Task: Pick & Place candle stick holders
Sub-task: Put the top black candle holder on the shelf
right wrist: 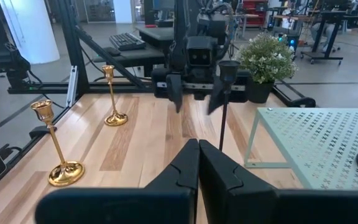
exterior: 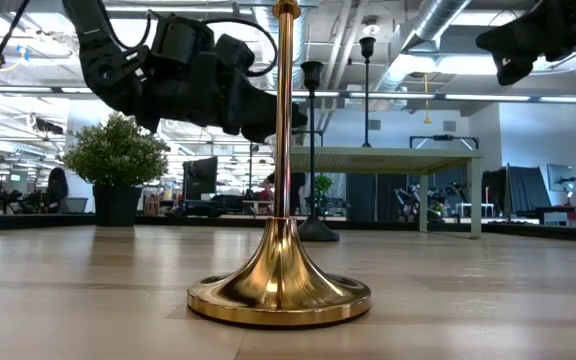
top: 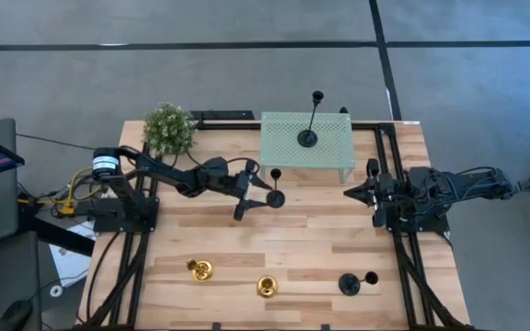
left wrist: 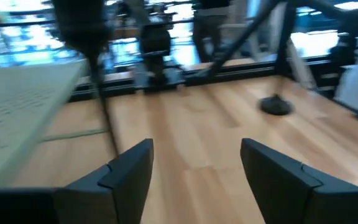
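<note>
My left gripper [top: 254, 197] [left wrist: 194, 155] stands open and level over the middle of the table. A tall black candle stick holder [top: 274, 195] [right wrist: 223, 106] stands upright on its round base just past the fingertips, beside the finger nearer the mesh stand, not between the two. A second black holder [top: 308, 136] stands on the pale green mesh stand [top: 334, 156]. A third [top: 348, 283] stands near the front right. Two gold holders [top: 201, 269] [top: 266, 287] stand near the front edge. My right gripper [top: 350, 193] [right wrist: 197, 155] waits shut at the right.
A green bushy plant [top: 169, 129] stands at the far left corner. The mesh stand fills the far middle of the table. Bare wood lies between the two arms and the gold holders. One gold holder [exterior: 278, 290] fills the front of the low view.
</note>
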Action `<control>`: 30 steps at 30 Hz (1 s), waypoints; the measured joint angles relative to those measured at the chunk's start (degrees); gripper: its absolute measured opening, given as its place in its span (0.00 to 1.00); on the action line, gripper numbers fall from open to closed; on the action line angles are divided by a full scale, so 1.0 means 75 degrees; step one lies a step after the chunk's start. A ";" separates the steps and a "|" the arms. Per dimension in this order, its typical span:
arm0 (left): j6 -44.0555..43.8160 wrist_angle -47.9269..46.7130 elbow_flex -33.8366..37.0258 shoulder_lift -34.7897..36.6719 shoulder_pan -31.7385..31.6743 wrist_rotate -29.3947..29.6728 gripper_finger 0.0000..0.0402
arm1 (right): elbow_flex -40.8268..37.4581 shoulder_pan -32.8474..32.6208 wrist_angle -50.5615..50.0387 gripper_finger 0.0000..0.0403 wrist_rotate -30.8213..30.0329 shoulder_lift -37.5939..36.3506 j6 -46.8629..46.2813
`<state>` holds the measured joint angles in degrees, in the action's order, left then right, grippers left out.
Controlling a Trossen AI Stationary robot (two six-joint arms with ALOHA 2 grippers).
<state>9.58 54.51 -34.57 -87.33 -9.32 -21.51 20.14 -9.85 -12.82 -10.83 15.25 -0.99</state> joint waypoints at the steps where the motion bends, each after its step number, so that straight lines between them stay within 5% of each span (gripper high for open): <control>1: 0.0000 -0.0012 0.0000 0.0019 0.0000 0.0197 0.62 | 0.0000 0.0000 -0.0001 0.00 0.0000 0.0000 0.0000; 11: -0.0046 -0.0130 -0.0003 0.0330 -0.0009 0.1118 0.63 | 0.0000 0.0000 -0.0032 0.00 0.0003 0.0000 0.0162; 22: -0.0406 -0.0070 0.0000 -0.0609 -0.0006 0.1333 0.63 | 0.0000 0.0000 -0.0024 0.00 -0.0005 0.0000 0.0192; 30: -0.0804 0.1152 0.0000 -0.1254 -0.0006 0.1383 0.63 | 0.0000 0.0000 -0.0003 0.00 -0.0023 0.0000 0.0204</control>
<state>3.55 63.15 -34.57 -96.74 -9.37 -11.14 20.14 -9.85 -12.84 -11.01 15.25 0.54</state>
